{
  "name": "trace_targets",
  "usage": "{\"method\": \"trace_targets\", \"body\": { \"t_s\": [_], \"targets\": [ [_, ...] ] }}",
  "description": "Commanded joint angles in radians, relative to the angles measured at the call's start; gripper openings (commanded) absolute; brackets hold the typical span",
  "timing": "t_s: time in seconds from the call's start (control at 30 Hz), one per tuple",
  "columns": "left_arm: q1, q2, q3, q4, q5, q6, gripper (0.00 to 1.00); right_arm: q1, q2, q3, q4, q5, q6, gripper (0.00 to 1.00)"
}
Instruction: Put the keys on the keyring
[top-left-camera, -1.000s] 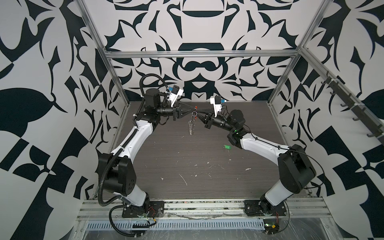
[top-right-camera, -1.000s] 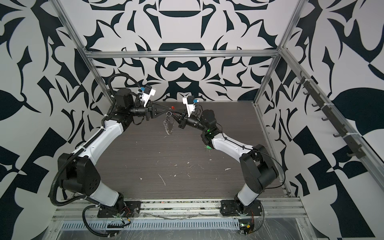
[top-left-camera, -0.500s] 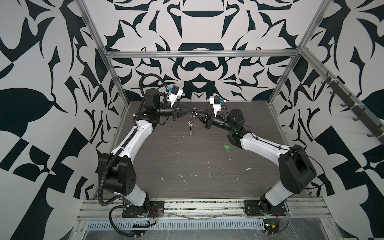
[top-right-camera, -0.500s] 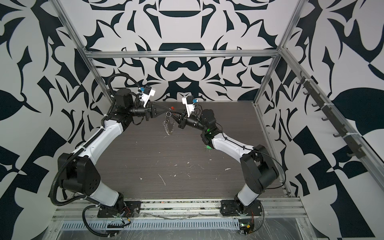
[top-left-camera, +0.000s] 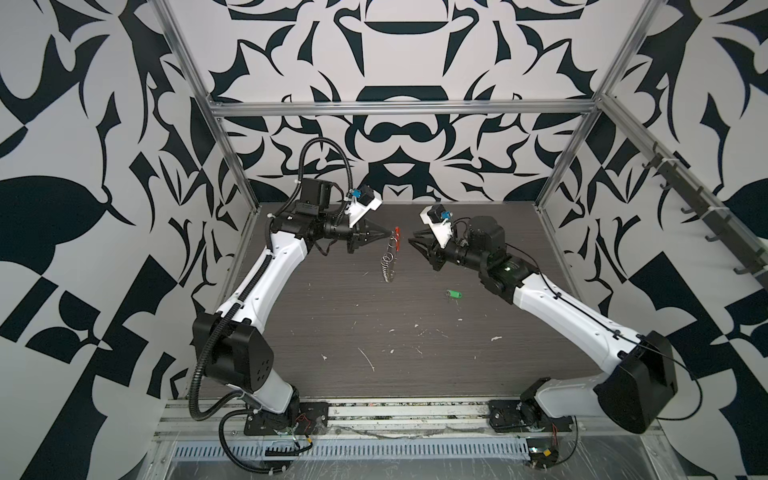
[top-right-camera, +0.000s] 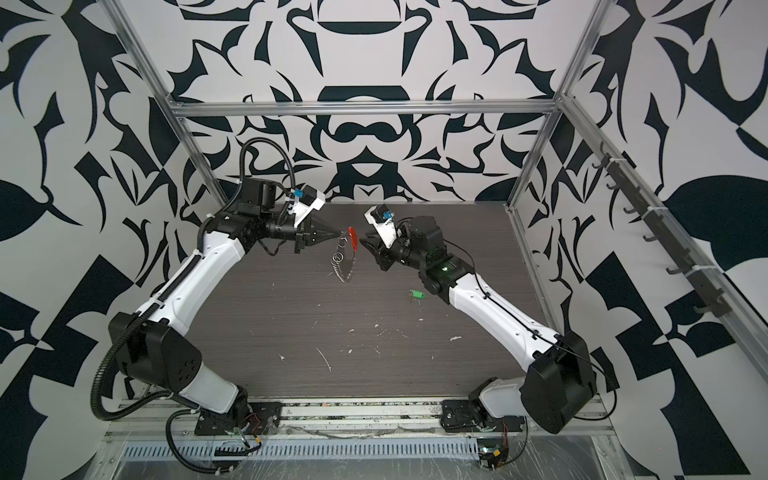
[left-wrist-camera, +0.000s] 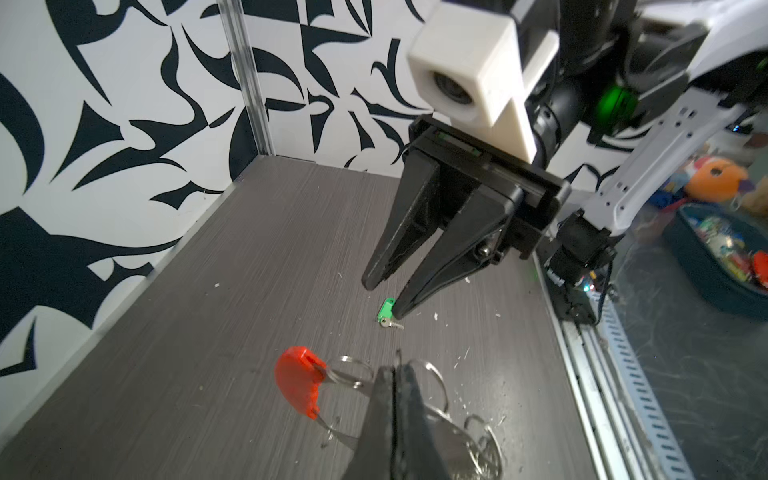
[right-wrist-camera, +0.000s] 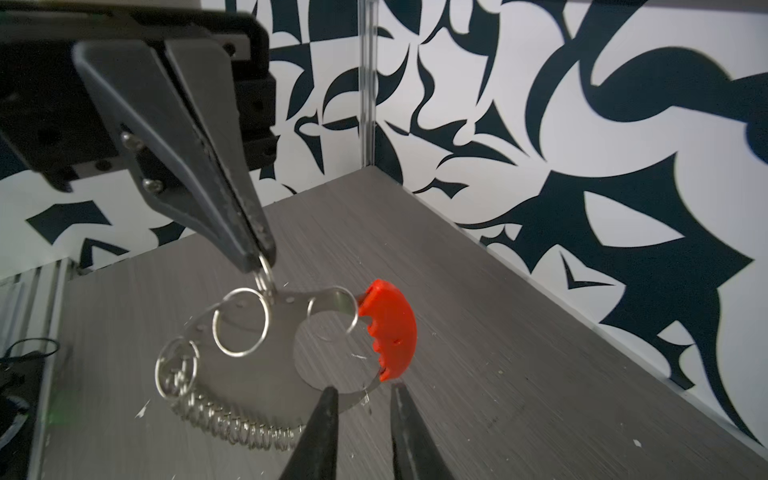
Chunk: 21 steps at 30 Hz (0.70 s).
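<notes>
Centre frame in a top view, the left gripper has its jaws clamped on the keyring, which hangs over the table. The right gripper is beside it, jaws apart. The keys lie right of centre.

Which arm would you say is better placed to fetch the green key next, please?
The right arm: its jaws are open and empty, and the green key lies on the table near it. The left arm holds the hanging keyring in shut jaws.
</notes>
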<state>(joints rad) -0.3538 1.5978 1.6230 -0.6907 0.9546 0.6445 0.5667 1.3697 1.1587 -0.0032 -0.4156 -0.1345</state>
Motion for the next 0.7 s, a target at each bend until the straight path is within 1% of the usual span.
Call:
{"method": "trace_targets", "body": {
  "t_s": [0.0, 0.07, 0.17, 0.37, 0.5, 0.67],
  "targets": [
    [-0.04, 0.052, 0.082, -0.298, -0.158, 0.211, 0.0, 0.0, 0.01, 0.079, -0.106, -0.092, -0.056, 0.24],
    [-0.05, 0.079, 0.126, -0.368, -0.196, 0.242, 0.0, -0.001, 0.016, 0.079, -0.104, -0.108, -0.054, 0.24],
    [-0.052, 0.105, 0.173, -0.431, -0.217, 0.263, 0.0, -0.001, 0.015, 0.075, -0.094, -0.123, -0.056, 0.23],
    [-0.058, 0.1, 0.178, -0.421, -0.208, 0.264, 0.0, 0.0, 0.019, 0.073, -0.068, -0.17, -0.037, 0.22],
    [-0.066, 0.102, 0.18, -0.42, -0.206, 0.259, 0.0, 0.0, 0.041, 0.083, -0.064, -0.216, -0.011, 0.21],
    [-0.067, 0.094, 0.174, -0.402, -0.189, 0.254, 0.0, 0.0, 0.07, 0.087, -0.038, -0.248, 0.015, 0.22]
  ]
}}
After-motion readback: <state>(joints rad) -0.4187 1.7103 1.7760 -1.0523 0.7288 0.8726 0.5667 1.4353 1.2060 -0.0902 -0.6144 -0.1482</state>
